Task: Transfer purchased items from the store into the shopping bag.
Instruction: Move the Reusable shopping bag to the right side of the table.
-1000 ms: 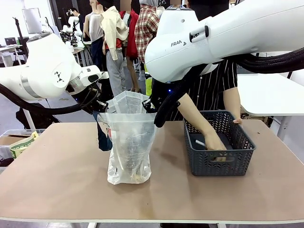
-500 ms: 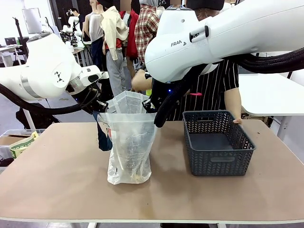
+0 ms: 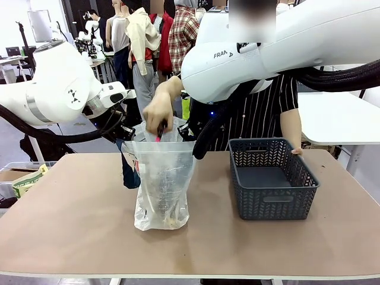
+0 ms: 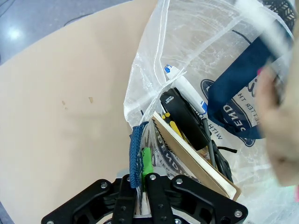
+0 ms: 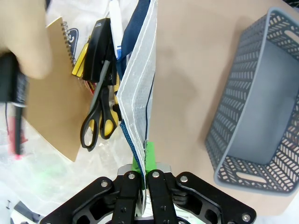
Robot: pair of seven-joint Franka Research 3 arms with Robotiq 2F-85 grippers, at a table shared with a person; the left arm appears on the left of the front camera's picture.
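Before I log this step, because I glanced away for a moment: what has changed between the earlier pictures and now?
The person's hand took a slim pen-like item from the basket, carried it toward picture left, and now holds it at the mouth of the shopping bag. Unchanged: the left gripper and right gripper stay shut on the bag's rim; bag and basket have not shifted.

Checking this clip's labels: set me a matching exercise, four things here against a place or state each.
1 basket
2 person's hand
3 left tool
4 scissors

A inside the shopping bag
B shut on the bag's rim
C above the bag's mouth, holding a slim item
D on the table, beside the bag

Pairs: 1-D, 2-C, 3-B, 4-A
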